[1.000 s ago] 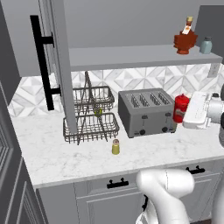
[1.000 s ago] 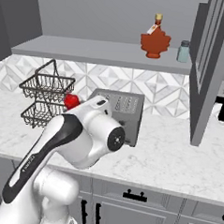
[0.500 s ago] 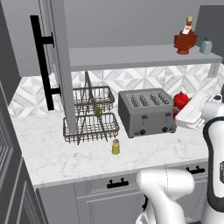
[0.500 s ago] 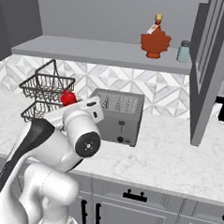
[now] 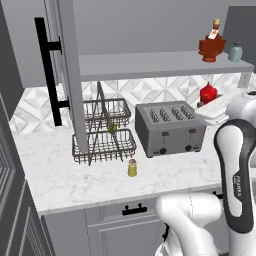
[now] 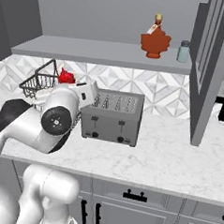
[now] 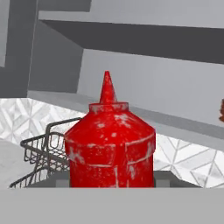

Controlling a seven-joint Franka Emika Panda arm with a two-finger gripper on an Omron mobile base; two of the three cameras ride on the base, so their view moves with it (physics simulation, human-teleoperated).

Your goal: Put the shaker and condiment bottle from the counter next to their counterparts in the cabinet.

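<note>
One cabinet [image 5: 150, 65] with an open door [image 5: 65, 75] hangs over one marble counter [image 5: 60, 175]. There is one toaster [image 5: 170, 127], one wire basket [image 5: 105, 142], two bottles and two shakers. The dark-red bottle [image 5: 211, 46] and the pale blue shaker [image 5: 235, 51] stand on the shelf. The yellowish shaker [image 5: 132, 168] stands on the counter before the basket. The gripper [image 5: 214, 111] is closed around the red condiment bottle [image 7: 109, 148], which is lifted in front of the toaster, below the shelf.

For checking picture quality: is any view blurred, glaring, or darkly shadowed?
Hand view: condiment bottle close and slightly soft, no glare. Left base view: sharp, even light; shaker casts little shadow. Right base view: sharp; cabinet shelf dark beneath.
</note>
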